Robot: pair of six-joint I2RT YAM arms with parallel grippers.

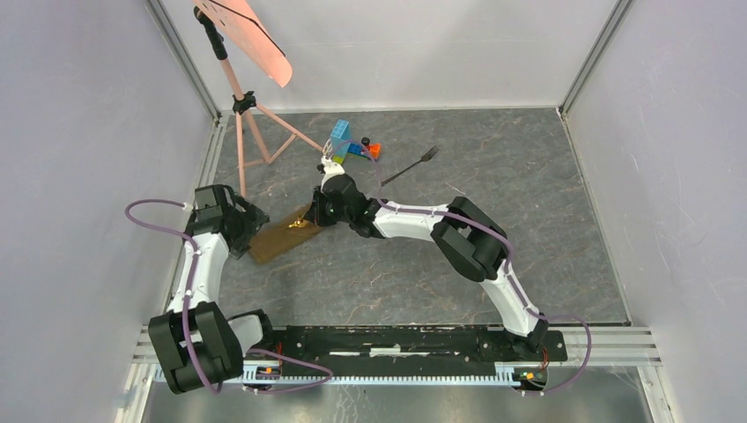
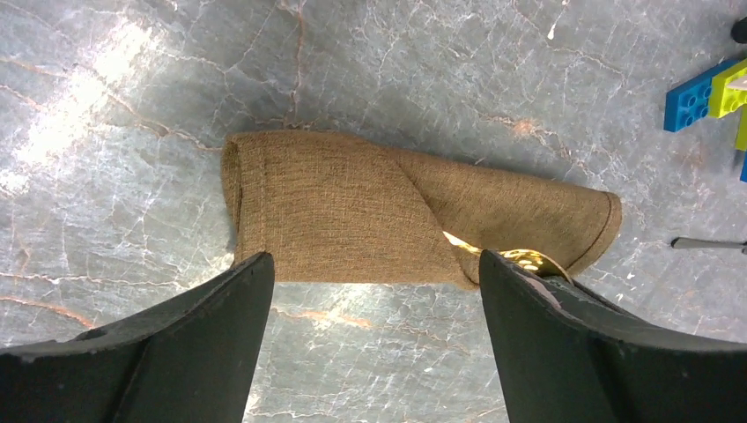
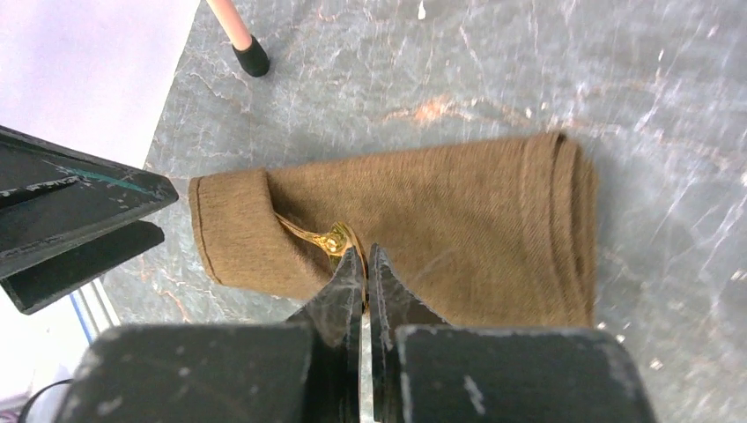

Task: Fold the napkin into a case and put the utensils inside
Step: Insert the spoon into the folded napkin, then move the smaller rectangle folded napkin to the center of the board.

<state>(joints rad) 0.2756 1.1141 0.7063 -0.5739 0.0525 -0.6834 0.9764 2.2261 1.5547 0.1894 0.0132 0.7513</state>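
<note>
The brown napkin (image 1: 275, 240) (image 2: 352, 207) (image 3: 458, 220) lies folded into a case on the grey table. A gold spoon (image 1: 300, 223) (image 2: 521, 258) (image 3: 333, 236) pokes its handle under the diagonal flap. My right gripper (image 1: 314, 211) (image 3: 365, 257) is shut on the spoon's bowl end, right above the napkin. My left gripper (image 1: 253, 222) (image 2: 374, 264) stands open at the napkin's long edge, with that edge in view between its fingers (image 3: 79, 198). The dark fork (image 1: 410, 165) (image 2: 709, 245) lies apart on the table behind the right arm.
Colourful toy blocks (image 1: 351, 145) (image 2: 705, 92) sit at the back middle, near the fork. A pink tripod stand (image 1: 251, 132) with a paddle stands back left, one foot (image 3: 249, 55) close to the napkin. Walls enclose the table on three sides.
</note>
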